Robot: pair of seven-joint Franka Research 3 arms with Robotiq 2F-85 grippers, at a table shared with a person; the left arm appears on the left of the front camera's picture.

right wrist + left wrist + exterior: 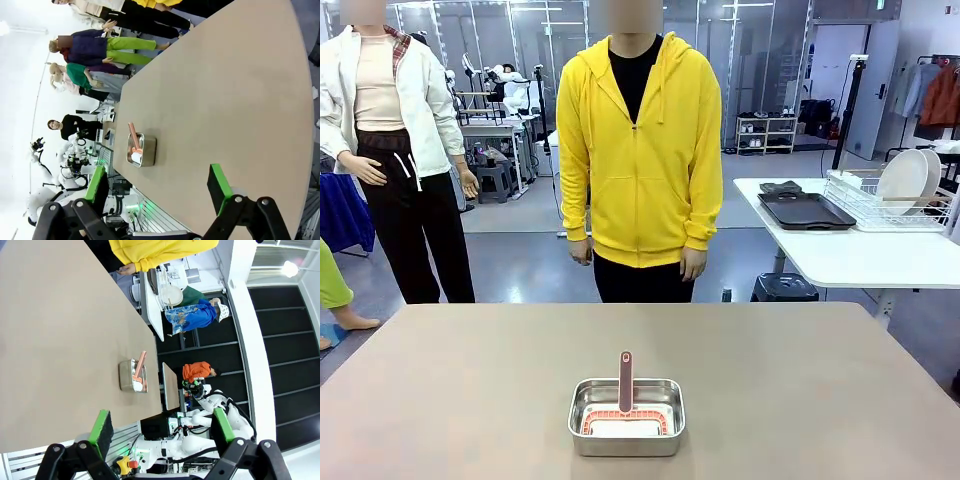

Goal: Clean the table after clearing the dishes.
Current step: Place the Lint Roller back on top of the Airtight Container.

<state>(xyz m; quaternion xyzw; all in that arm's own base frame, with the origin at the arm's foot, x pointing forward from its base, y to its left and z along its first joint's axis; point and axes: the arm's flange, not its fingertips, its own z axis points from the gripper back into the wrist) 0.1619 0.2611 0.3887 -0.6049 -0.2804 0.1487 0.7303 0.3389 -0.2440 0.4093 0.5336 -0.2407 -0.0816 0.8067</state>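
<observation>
The taupe-brown table (460, 380) holds a square steel pan (626, 416) near its front edge. A cleaning tool with a mauve handle (625, 380) and a white-and-orange head rests in the pan. The dishes, round white plates (905, 180), stand upright in a wire rack on the white side table at the right. My left gripper (162, 425) hangs open high above the table (50, 330), well back from the pan (133, 376). My right gripper (157, 182) is open too, above the table (225, 90), with the pan (141, 150) ahead of it.
A person in a yellow hoodie (638, 150) stands at the table's far edge, arms down. The white side table (860, 255) also carries a dark tray (805, 210) beside the wire rack (880, 205).
</observation>
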